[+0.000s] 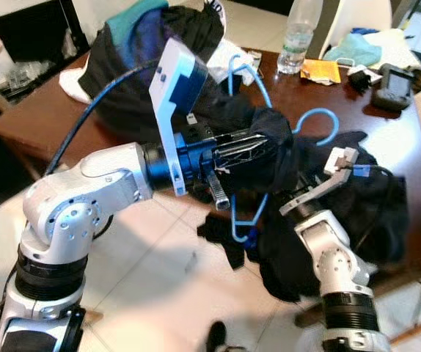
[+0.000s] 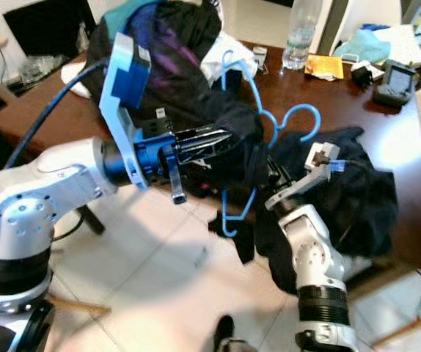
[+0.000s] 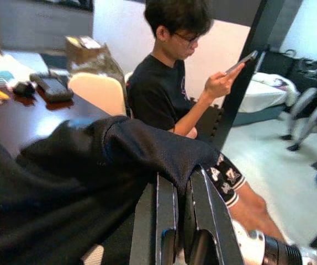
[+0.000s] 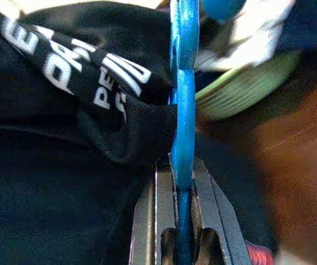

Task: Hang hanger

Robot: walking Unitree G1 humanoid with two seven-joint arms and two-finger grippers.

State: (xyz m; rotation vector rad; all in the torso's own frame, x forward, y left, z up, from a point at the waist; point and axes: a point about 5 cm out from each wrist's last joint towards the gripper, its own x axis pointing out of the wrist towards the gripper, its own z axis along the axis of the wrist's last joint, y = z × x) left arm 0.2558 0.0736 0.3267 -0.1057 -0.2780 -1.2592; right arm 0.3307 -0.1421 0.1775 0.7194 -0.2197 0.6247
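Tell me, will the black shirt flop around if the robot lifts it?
Probably yes. The black shirt droops in soft folds over the left gripper, so it looks floppy. The thin blue hanger in the right gripper seems stiffer.

Left arm (image 1: 86, 194) raised and bent at the elbow, forearm reaching across toward the right, blue wrist mount upright. Left gripper (image 3: 181, 187) level, fingers (image 3: 167, 204) pressed close together on a fold of black cloth (image 3: 147, 149) — no gap visible between them. Right arm (image 1: 335, 264) lower, forearm rising steeply from the bottom edge, wrist tilted up and inward. Right gripper (image 4: 183, 176) clamped on the blue hanger (image 4: 183, 110) — bar seated between both fingers (image 4: 161, 204), running straight out past the tips.
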